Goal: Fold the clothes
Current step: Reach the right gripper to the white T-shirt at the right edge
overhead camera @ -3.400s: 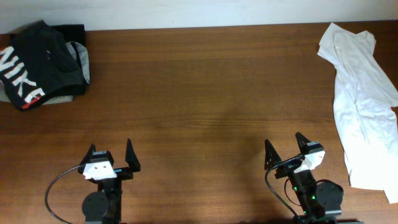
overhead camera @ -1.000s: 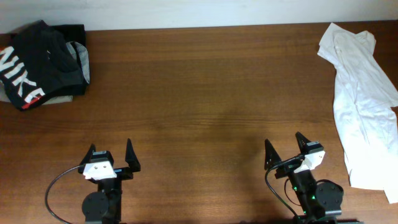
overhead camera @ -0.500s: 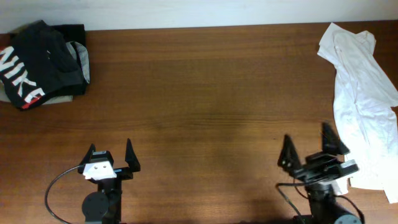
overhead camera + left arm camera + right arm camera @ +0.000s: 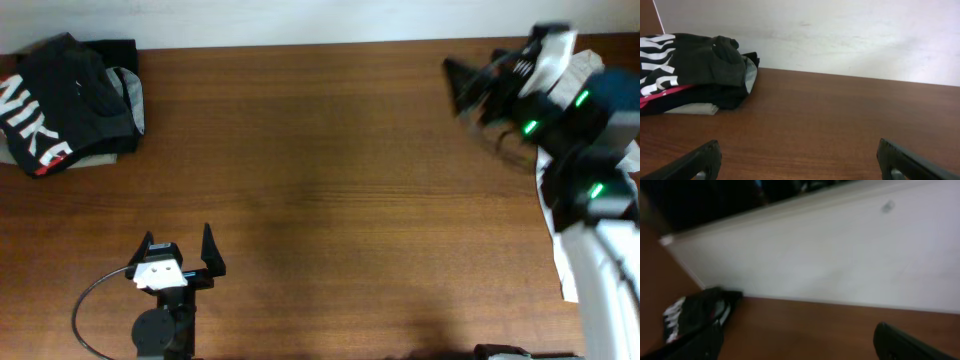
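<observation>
Left hand (image 4: 180, 248) wide open, empty; right hand (image 4: 475, 80) likewise (blurred), near white T-shirt (image 4: 552, 200)

The desk (image 4: 320, 150) is reddish-brown wood, smooth, with a faint sheen and fine grain running along its length. The white T-shirt (image 4: 566, 262) is thin, matt cloth, softly creased. The black garment (image 4: 75, 75) is matt cloth with printed white lettering. The wall (image 4: 840, 35) looks matt and lightly scuffed.
</observation>
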Available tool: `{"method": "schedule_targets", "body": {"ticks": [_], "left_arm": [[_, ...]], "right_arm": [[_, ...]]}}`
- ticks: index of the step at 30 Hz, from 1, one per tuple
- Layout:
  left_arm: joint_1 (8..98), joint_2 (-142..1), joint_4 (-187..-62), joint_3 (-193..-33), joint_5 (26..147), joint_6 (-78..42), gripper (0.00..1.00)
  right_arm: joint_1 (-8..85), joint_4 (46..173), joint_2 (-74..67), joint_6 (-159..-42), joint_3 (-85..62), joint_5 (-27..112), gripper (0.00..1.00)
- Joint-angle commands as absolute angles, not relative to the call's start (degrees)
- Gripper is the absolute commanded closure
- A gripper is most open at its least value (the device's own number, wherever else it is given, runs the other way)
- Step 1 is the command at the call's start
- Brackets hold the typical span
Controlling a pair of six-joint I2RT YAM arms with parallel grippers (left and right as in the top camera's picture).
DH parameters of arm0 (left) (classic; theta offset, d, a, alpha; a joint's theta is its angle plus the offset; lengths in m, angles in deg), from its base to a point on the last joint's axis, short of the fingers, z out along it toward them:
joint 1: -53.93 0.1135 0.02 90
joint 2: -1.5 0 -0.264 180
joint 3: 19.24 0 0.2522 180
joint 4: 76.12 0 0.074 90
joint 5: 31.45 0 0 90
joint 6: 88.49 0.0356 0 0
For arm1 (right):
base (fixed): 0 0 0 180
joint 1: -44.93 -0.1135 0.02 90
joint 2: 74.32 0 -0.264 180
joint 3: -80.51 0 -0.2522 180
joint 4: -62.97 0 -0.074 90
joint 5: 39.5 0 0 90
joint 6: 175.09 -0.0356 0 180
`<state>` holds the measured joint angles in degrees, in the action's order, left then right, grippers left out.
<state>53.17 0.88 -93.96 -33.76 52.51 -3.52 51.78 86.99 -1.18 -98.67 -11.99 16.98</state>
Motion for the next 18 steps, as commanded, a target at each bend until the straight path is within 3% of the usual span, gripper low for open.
{"method": "schedule_targets", "body": {"ticks": [1,3,5,7,9,18], "left_arm": [[53.5,1.1,-94.0,-33.5,52.3,-3.4,0.01],[53.5,1.1,-94.0,-33.5,52.2,-3.4,0.01],[53.5,1.1,-94.0,-33.5,52.3,-3.4,0.01],[53.5,1.1,-94.0,-33.5,52.3,-3.4,0.01],[53.5,1.1,-94.0,-33.5,52.3,-3.4,0.01],[53.5,1.1,-94.0,-33.5,52.3,-3.4,0.01]], "right_arm": [[62.3,92.9,7.6,-98.9,-0.9,3.5,0.01],[68.3,96.0,10.3,-97.9,-0.5,3.1,0.01],[72.7,102.5,11.5,-95.7,-0.5,11.8,0.01],[78.4,113.5,13.1,-96.1,-0.5,37.1,0.01],[83.0,118.4,14.2,-96.1,-0.5,47.6,0.01],[89.4,122.2,31.5,-96.0,-1.0,43.7,0.04]]}}
